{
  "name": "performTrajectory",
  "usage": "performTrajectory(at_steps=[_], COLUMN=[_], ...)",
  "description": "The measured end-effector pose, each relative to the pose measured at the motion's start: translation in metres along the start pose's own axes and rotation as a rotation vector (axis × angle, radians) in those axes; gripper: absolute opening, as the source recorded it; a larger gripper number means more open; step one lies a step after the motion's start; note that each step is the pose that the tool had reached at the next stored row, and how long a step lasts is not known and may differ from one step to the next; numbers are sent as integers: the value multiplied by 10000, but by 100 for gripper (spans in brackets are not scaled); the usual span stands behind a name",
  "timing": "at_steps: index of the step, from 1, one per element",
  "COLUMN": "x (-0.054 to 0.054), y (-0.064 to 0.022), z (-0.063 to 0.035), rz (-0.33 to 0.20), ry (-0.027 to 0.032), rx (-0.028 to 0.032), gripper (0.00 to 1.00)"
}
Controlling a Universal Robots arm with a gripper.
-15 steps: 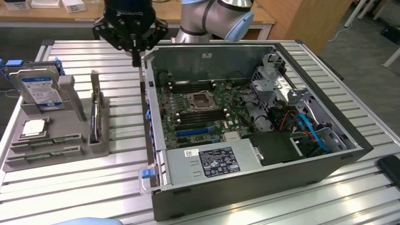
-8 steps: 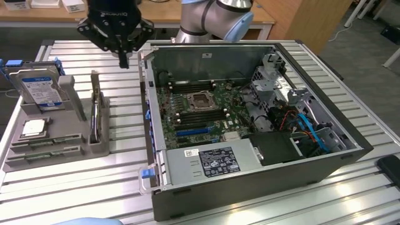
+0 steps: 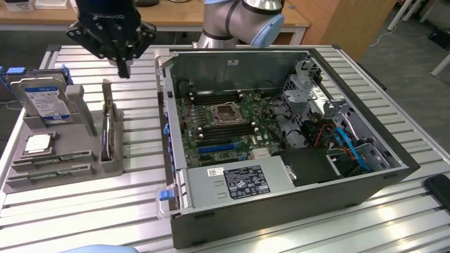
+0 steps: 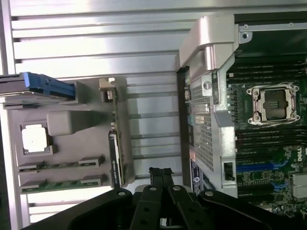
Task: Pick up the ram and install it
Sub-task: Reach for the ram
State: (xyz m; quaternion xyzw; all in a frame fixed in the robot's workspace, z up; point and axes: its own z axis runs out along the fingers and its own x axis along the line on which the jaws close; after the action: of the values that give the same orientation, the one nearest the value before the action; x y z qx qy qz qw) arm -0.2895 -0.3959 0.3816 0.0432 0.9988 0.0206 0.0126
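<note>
Two ram sticks [image 3: 55, 158] [image 4: 60, 166], thin and green, stand on edge in slots at the near end of a grey holder [image 3: 84, 113] [image 4: 72, 122] at the exterior view's left. My black gripper [image 3: 124, 71] [image 4: 160, 173] hangs above the table between the holder and the open computer case [image 3: 281, 174]. Its fingers are shut together with nothing between them. Inside the case lies the motherboard [image 3: 225, 124] [image 4: 268, 143], with dark memory slots [image 3: 226, 130] [image 4: 266, 136] on both sides of the processor socket [image 3: 226, 112] [image 4: 273, 103].
The holder also carries a hard drive [image 3: 48, 99] with a blue-white label, a square silver processor chip [image 3: 39, 143] [image 4: 34, 139] and a dark card standing on edge [image 3: 107, 132] [image 4: 115, 158]. A power supply [image 3: 239, 182] and cables [image 3: 348, 150] fill the case's near and right parts.
</note>
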Motion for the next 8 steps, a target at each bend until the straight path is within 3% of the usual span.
performTrajectory(at_steps=[8], x=[257], y=[2], z=[17], rz=[70], ry=[-3], rx=[7], gripper=[10])
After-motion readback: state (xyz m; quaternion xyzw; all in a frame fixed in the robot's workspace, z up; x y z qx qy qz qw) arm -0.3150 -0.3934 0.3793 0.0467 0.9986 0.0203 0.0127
